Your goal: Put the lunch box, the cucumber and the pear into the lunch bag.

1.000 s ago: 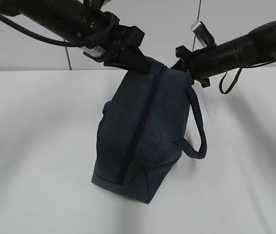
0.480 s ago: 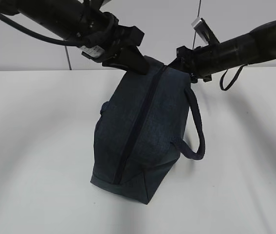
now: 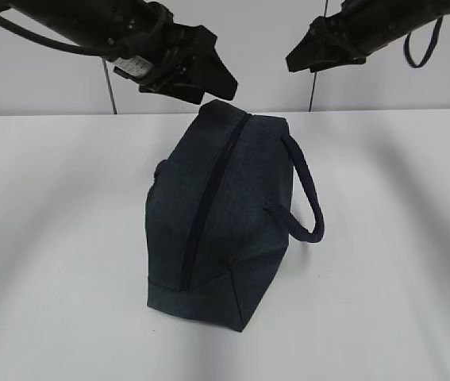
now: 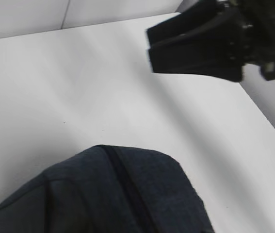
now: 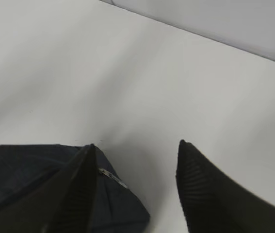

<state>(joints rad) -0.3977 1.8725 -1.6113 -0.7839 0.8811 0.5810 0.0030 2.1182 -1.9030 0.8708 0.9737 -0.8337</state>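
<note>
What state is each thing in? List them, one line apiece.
Dark navy fabric lunch bag: zipped shut, resting on the white table, untouched by either pincer.
Bag's loop handle: hanging slack at the side.
Left pincer: above the bag's far end, holding nothing; open.
Right pincer: open, empty, above the bag's end.

We see the dark navy fabric lunch bag (image 3: 221,218) zipped along its top seam, so its contents are hidden. In the left wrist view the bag (image 4: 113,194) runs off the edge at 6 o'clock. In the right wrist view the black right gripper's fingers (image 5: 202,191) are cut off at 6 o'clock, and the small metal zipper ring (image 5: 109,177) at 7 o'clock is blurred.
</note>
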